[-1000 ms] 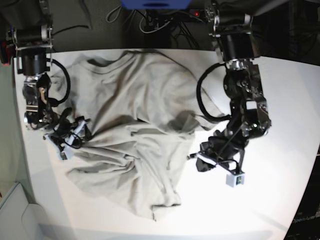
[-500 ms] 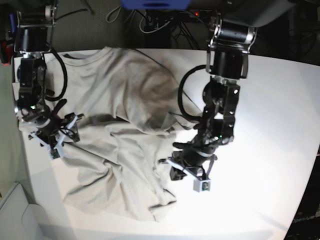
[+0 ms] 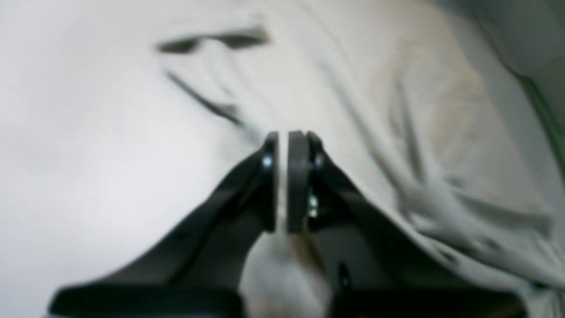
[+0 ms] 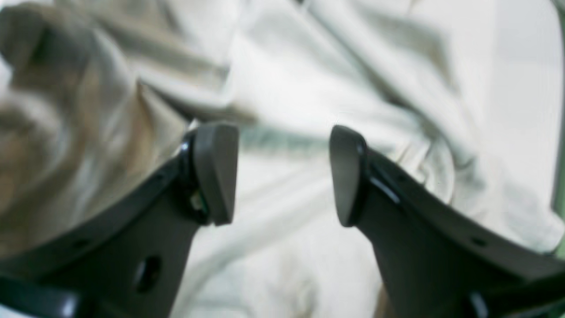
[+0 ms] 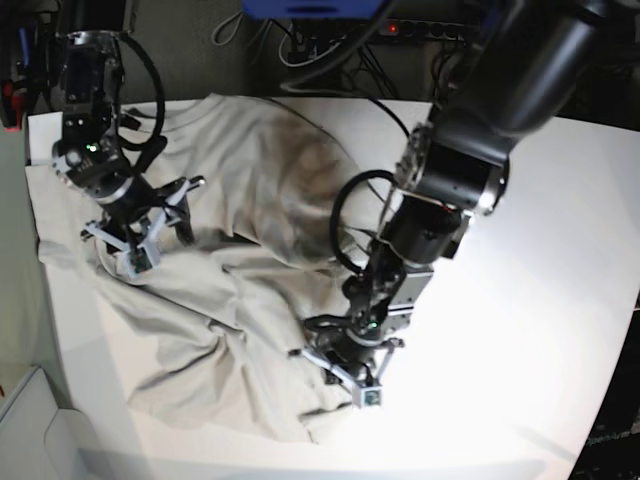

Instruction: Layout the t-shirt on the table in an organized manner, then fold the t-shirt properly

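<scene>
The pale grey-beige t-shirt (image 5: 250, 200) lies wrinkled and bunched over the left half of the white table (image 5: 540, 300). My left gripper (image 5: 328, 356) sits low at the shirt's right edge near the front. In the left wrist view the left gripper (image 3: 282, 176) is shut, with pale cloth pinched between its fingers and more of the t-shirt (image 3: 397, 110) spreading beyond it beside bare table (image 3: 88, 132). My right gripper (image 5: 135, 240) hovers over the shirt's left part. It stands open (image 4: 282, 176) above rumpled t-shirt (image 4: 287, 79), nothing between its fingers.
Cables and a power strip (image 5: 330, 40) lie behind the table's far edge, with a blue object (image 5: 310, 8) above them. A pale bin (image 5: 30, 430) sits off the front left corner. The shirt reaches the table's left edge.
My left gripper has moved left and toward the front, pulling the shirt's right edge with it. The right gripper has risen toward the far left, and the shirt's right part has shifted left.
</scene>
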